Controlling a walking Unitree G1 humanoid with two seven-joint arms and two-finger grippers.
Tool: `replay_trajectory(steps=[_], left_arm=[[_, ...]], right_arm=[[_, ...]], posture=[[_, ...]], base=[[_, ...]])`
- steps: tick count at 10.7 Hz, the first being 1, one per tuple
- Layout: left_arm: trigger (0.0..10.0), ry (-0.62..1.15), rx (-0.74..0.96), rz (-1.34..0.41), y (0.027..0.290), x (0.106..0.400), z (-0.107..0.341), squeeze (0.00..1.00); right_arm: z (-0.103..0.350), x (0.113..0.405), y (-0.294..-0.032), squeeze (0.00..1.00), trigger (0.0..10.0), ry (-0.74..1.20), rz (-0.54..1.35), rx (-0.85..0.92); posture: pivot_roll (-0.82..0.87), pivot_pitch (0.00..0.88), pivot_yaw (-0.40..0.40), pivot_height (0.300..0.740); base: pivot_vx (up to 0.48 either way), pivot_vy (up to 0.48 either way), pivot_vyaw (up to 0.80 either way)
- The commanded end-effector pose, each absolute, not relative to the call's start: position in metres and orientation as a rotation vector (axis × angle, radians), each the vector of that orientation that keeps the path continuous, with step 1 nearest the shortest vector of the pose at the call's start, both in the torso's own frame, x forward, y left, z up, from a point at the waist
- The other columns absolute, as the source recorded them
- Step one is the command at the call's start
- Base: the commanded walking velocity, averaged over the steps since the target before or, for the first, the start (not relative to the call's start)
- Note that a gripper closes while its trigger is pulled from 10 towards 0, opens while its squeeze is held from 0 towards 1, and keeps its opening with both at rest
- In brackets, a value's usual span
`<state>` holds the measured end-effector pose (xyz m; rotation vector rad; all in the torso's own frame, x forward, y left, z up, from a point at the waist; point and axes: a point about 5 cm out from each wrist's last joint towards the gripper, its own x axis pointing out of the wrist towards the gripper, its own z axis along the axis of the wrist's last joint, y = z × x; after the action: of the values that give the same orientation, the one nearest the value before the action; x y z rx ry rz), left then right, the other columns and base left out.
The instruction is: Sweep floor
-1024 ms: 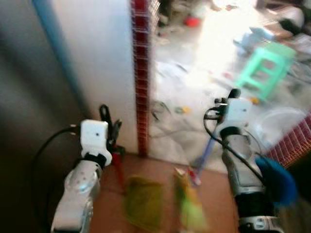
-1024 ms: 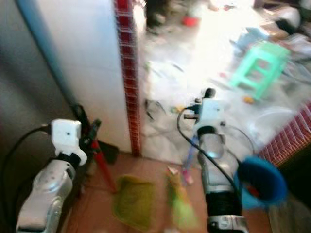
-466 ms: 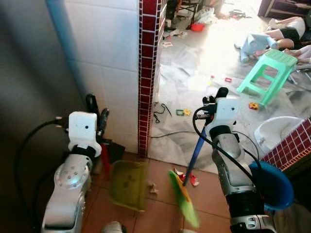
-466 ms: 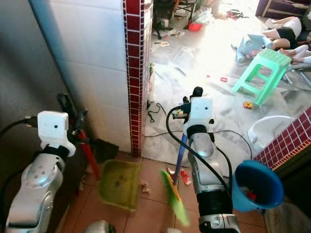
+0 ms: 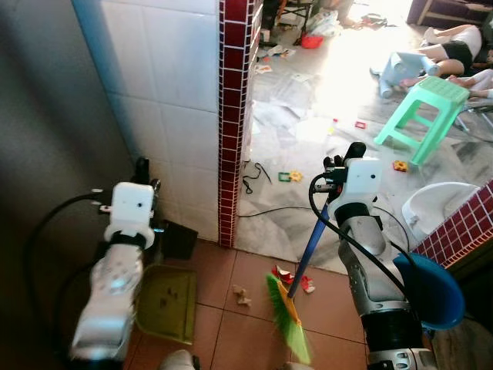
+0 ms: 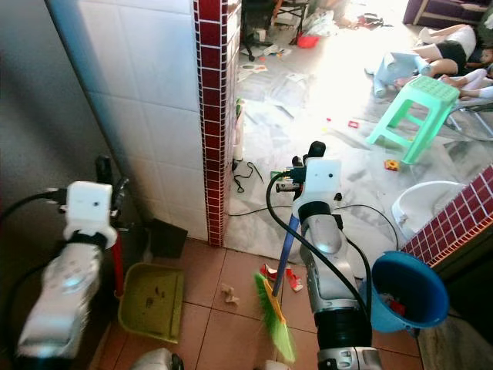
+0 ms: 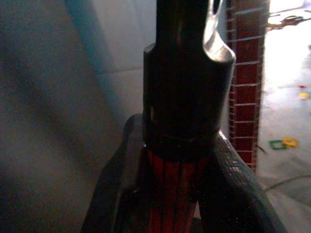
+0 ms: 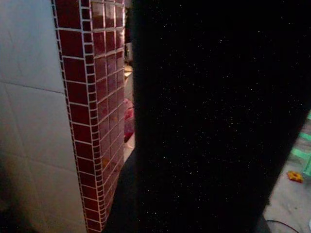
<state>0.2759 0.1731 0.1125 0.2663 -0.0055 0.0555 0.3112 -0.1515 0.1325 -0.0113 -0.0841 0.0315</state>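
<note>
Left hand (image 7: 175, 160): closed round the red handle (image 6: 118, 266) of the dustpan, black fingers (image 7: 116, 184) pressed to either side of it, close to the white-tiled wall (image 5: 166, 100).
Dustpan (image 6: 151, 301): yellow-green, resting on the terracotta floor tiles (image 6: 219, 331) below the left arm, its mouth towards the broom.
Right hand (image 6: 308, 158): gripping the blue broom handle (image 6: 286, 250) near its top, fingers wrapped round the shaft, which blocks most of the right wrist view.
Broom (image 5: 289, 320): slanted, green bristles down on the floor tiles just beside the robot's right arm, well apart from the dustpan.
Debris: a small pale scrap (image 5: 241, 295) lies between dustpan and bristles; red-and-white litter (image 5: 286, 277) sits by the foot of the broom handle.
Pillar (image 5: 235, 116): dark red mosaic tile, edging the white wall.
Beyond: a sunlit grey floor strewn with papers and small toys, a black cable (image 5: 269, 212) crossing it, and a green plastic stool (image 5: 424, 108).
Right edge: a blue bucket (image 6: 406, 295) next to a red-tiled ledge (image 5: 462, 231).
</note>
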Motion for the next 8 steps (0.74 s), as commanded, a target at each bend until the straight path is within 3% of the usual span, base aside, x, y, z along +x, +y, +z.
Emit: replay_trajectory(steps=[1, 5, 8], left_arm=[[10.0, -0.112, 0.277, 0.057, 0.163, 0.286, 0.123, 0.0], [10.0, -0.089, 0.254, 0.073, 0.13, 0.32, 0.098, 0.0], [10.0, -0.01, 0.201, -0.01, 0.11, 0.323, 0.075, 0.0]], right_arm=[[0.144, 0.313, -0.158, 0.0, 10.0, -0.114, 0.021, -0.009], [0.161, 0.329, -0.151, 0.0, 10.0, -0.132, 0.075, 0.016], [0.166, 0.336, -0.15, 0.0, 10.0, -0.118, 0.065, 0.049]], posture=[[-0.07, 0.0, -0.056, 0.74], [-0.13, 0.004, -0.083, 0.74], [-0.14, 0.0, -0.077, 0.74]], base=[[0.0, 0.0, 0.0], [0.0, 0.0, 0.0], [0.0, 0.0, 0.0]])
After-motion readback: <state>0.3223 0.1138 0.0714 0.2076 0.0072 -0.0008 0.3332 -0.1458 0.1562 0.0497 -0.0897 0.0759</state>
